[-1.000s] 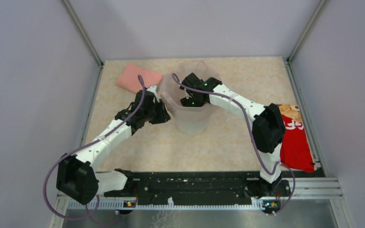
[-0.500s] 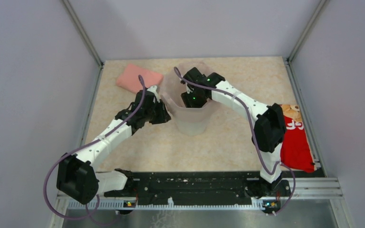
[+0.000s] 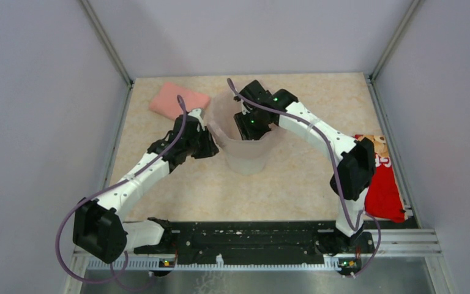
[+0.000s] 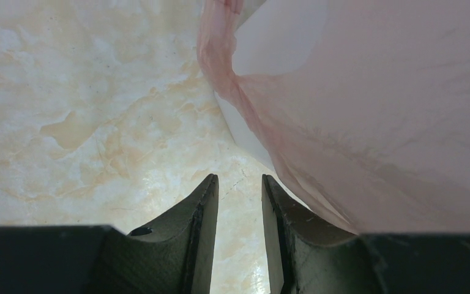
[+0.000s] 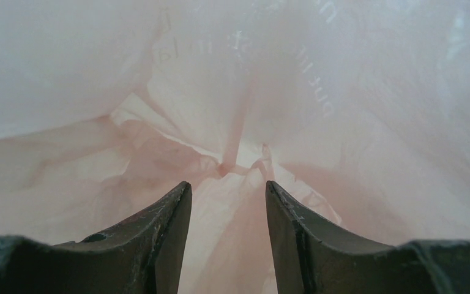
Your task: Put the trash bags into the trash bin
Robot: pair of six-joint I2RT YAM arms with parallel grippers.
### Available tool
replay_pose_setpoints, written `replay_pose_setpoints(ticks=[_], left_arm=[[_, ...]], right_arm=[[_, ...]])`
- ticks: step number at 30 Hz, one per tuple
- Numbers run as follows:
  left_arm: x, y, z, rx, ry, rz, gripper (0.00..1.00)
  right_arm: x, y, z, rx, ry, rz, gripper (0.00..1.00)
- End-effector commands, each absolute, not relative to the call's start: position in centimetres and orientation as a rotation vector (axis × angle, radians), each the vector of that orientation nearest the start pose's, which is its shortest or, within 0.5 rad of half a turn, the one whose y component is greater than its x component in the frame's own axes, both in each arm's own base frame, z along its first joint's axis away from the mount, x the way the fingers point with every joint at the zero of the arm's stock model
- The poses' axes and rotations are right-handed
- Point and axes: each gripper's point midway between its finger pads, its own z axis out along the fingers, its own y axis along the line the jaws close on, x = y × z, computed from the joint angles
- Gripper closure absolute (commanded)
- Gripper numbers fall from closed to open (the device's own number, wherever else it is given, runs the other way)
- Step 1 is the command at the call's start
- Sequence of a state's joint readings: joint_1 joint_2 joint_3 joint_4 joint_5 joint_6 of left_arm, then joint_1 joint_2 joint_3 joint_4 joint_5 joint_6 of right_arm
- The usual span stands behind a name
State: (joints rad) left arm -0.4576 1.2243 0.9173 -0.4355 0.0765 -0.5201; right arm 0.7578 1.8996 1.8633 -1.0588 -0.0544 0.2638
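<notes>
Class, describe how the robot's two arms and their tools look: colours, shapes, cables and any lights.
The left arm and right arm are built of white links with bulky black joint housings. A purplish-grey cable loops along each. Small green lights glow on the right wrist. The left tool and right tool have two dark tapering fingers each.

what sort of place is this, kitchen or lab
Probably a robot test cell: plain grey walls box in the table, and the left arm and right arm are bolted to a rail at its near edge.
</notes>
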Motion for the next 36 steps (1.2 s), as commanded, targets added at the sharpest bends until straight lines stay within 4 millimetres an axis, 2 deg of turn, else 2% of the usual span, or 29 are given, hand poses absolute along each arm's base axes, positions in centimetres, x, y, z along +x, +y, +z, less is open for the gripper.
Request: replay_pose_setpoints(ticks=[1,11,15,20,25,30,33,36], left_arm=[[30.3,-18.0,17.3,-0.026,2.321,-0.555,0.61],[30.5,-17.2,18.5,-0.027,2.316,-0.498,0.60],[30.8,-15.8,19.5,-0.047,2.286,-0.415,0.59],[31.0,-14.7,21.9,-0.049,2.233,-0.359,0.57],[31.0,-13.7,25.0,-0.049,2.181,-0.312,0.53],[30.9,-12.8,29.1,-0.045,2.105,-0.287,0.49],[30.8,-13.0,31.5,-0.032,2.058,-0.319,0.47],[30.9,-14.0,33.7,0.001,2.019,-0.388,0.43]], right_arm=[[29.9,31.3,23.7,-0.655,2.486,0.489,0.52],[29.7,31.5,29.3,-0.623,2.336,0.585,0.51],[29.5,31.2,31.9,-0.604,2.262,0.614,0.51],[29.4,29.6,35.5,-0.547,2.163,0.586,0.47],[29.8,26.6,38.3,-0.452,2.087,0.478,0.39],[29.5,23.8,39.4,-0.385,2.043,0.386,0.27],[29.6,22.7,38.4,-0.352,2.051,0.359,0.21],[30.1,22.2,36.9,-0.317,2.075,0.419,0.19]])
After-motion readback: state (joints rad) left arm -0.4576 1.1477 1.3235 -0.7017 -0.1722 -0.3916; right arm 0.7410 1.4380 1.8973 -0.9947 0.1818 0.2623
